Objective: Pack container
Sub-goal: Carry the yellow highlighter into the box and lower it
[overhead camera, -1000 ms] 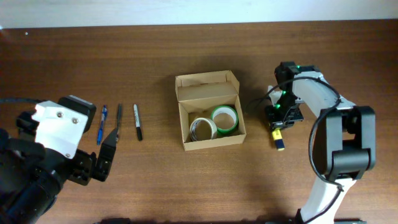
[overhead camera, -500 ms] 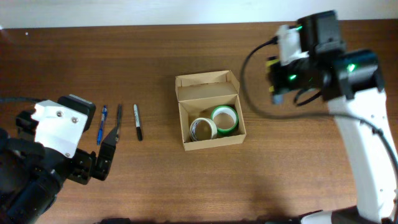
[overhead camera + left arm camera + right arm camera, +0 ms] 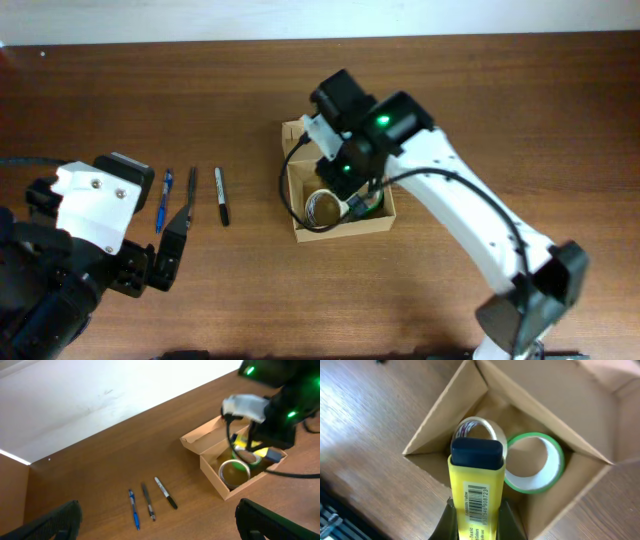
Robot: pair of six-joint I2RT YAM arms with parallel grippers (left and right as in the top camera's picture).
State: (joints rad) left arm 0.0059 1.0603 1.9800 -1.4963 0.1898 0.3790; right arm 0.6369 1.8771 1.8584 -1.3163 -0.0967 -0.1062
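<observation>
The container (image 3: 340,228) is a small tan cardboard box at the table's middle, flap lid open toward the far side. Inside lie a clear tape roll (image 3: 322,207) and a green tape roll (image 3: 377,205). My right gripper (image 3: 352,203) hangs over the box, shut on a yellow highlighter with a black cap (image 3: 476,485). In the right wrist view the gripper (image 3: 476,510) points the cap down at the clear roll (image 3: 482,427), beside the green roll (image 3: 536,462), within the box walls (image 3: 445,425). My left gripper (image 3: 168,255) is open and empty at the front left.
Lying side by side left of the box are a blue pen (image 3: 163,200), a dark pen (image 3: 190,198) and a black marker (image 3: 221,195). They also show in the left wrist view, where the blue pen (image 3: 134,512) is leftmost. The box (image 3: 212,467) is at that view's right.
My right arm lifted the highlighter off the table at the right and swung it left, over the box. The left arm has not moved.
</observation>
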